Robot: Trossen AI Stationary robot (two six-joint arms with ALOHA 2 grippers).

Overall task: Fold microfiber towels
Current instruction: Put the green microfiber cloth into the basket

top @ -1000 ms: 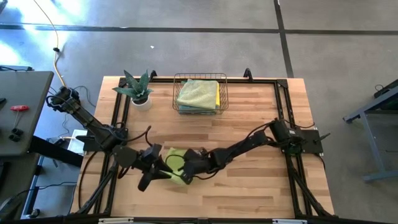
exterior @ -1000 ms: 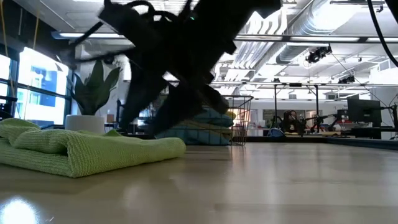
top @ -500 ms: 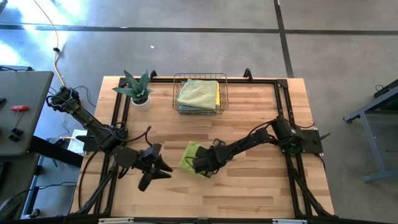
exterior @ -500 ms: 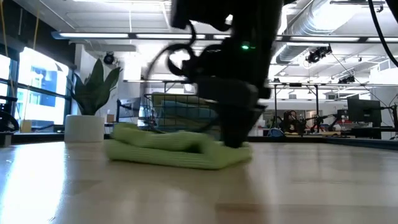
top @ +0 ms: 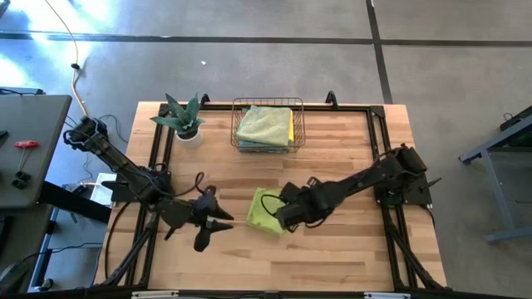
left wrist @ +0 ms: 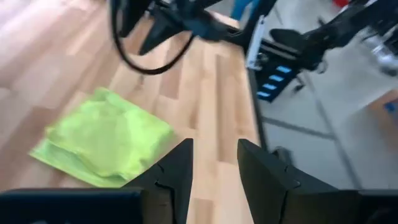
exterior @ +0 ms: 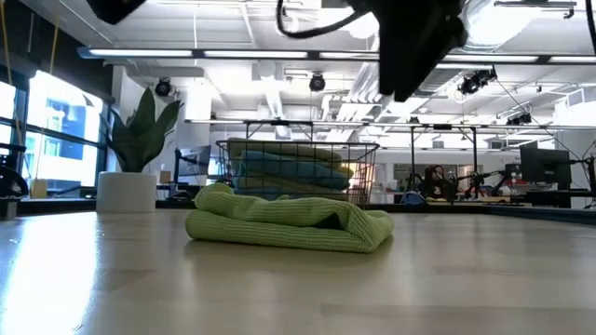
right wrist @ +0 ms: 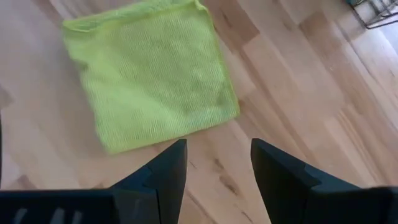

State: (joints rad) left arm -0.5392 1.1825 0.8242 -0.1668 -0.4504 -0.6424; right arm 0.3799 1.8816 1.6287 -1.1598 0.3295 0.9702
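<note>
Towel (top: 264, 211), lime green and folded into a compact square, lies flat mid-counter (top: 349, 257), probably set down to finish its fold. Both pincers are parted and empty: the left pincer (top: 218, 229) hangs high just left of it, the right pincer (top: 285, 214) raised at its right edge, arm stretched across. Farther back, the basket (top: 267, 124) holds a stack of folded towels (top: 264, 123), plant (top: 181, 118) to its left.

Lime green towel (top: 264, 210), black wire basket (top: 268, 105)
</note>
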